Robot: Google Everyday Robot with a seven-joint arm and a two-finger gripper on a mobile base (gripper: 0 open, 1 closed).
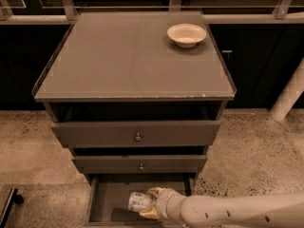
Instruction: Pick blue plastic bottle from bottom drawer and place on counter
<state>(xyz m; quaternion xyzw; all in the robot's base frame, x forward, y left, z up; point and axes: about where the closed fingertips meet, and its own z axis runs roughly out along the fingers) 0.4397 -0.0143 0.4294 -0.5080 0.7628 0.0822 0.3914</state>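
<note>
While the arm (237, 213) reaches in from the right edge, let's take it from the big pieces down. Far above the fingers (156, 192) sits the counter (118, 56), a broad flat grey top, smooth and faintly glossy, with a thin raised rim. Speckled stone floor (256, 146) spreads out to either side of the cabinet. Below the top come two wider drawers with flat grey-brown wooden fronts and one small round knob each: the top drawer (95, 134), then the middle drawer (104, 164) just above the fingers. Neither shows its inside. The bottom drawer (107, 198) is pulled open, a shallow box with a plain flat floor, and the fingers are down inside it.

Up on the counter's far right corner, well away from the fingers, sits a round cream bowl (186, 33); nothing shows in it.

The gripper (148, 203) is in the bottom drawer, its yellowish fingers closed on the blue plastic bottle (138, 202), one above and one below. That small bottle lies on its side, its pale bluish-printed label pointing left of the fingers, over the drawer floor.
</note>
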